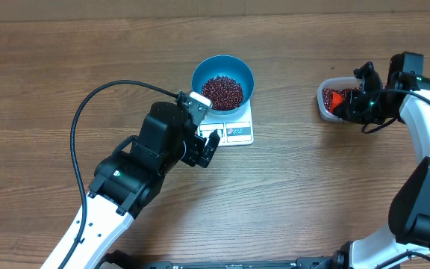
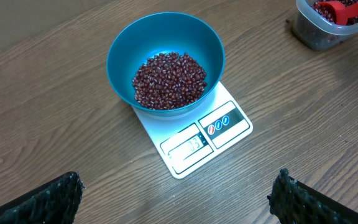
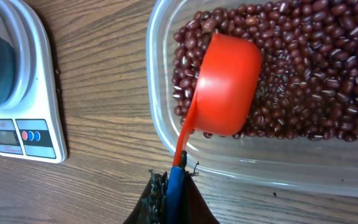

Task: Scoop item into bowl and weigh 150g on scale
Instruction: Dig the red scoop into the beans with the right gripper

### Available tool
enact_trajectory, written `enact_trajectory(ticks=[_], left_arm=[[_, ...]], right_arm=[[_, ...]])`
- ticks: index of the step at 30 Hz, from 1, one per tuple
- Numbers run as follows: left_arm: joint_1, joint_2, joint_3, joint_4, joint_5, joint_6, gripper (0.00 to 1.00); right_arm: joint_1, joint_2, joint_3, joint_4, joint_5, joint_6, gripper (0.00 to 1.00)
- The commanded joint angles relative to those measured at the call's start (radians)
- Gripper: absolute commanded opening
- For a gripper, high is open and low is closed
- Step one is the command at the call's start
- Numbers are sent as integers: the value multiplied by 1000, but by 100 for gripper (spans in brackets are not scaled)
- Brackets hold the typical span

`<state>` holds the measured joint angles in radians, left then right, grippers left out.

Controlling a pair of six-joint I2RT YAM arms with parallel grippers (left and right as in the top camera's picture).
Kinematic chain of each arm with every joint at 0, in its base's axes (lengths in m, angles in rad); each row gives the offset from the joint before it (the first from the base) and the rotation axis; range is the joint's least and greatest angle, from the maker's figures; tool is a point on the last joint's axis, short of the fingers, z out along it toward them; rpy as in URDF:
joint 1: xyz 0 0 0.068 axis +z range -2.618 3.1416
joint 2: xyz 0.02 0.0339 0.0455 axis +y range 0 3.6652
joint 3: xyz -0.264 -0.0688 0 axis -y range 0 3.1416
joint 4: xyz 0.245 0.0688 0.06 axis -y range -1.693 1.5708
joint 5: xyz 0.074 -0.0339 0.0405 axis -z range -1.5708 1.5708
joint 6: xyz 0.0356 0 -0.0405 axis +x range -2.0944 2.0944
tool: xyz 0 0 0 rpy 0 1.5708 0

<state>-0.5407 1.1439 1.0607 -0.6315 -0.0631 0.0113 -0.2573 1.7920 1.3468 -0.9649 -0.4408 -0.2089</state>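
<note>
- Right gripper (image 3: 170, 186) is clamped shut on the scoop's handle (image 3: 178, 180), way over at the right end of the table (image 1: 66, 67).
- The red scoop (image 3: 229, 84) sits inside the clear tub (image 3: 160, 134) with its cup pushed into the beans (image 3: 316, 68). The mouth faces away from the wrist camera, so I can't tell how much is in it.
- Left gripper (image 2: 178, 180) has its fingers spread wide with nothing in them. It hovers just on the near side of the scale (image 2: 232, 127), not touching it.
- The blue bowl (image 2: 120, 46) sits on the far part of the scale, mid-table and well apart from the tub, with a decent heap of beans on its bottom.
- The display (image 2: 188, 144) pokes out on the near side of the bowl, but the number's too small for me to read.
- My guess is this is another scoop-and-carry round. How close it is to 150 g, no idea.
- If it were me:
  - Roll the cup mouth-up before lifting, so nothing dribbles over the tub wall.
  - Take less than a full load, since overshooting is harder to fix than adding more.
  - Keep it level on the trip left to the bowl.
  - Tip slowly over the bowl's middle and stay off the rim, since a nudge would throw off the reading.
  - Keep the left arm off the scale too.
</note>
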Motion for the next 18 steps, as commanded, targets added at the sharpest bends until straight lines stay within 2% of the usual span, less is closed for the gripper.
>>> enact_trajectory(ticks=[1,18], left_arm=[[4,2,-3,0,2,19,100],[4,2,-3,1,2,19,100]], right_arm=[[-12,4,-6,-2,-63,4,4],[-86,92,-18,17,-166,30,4]])
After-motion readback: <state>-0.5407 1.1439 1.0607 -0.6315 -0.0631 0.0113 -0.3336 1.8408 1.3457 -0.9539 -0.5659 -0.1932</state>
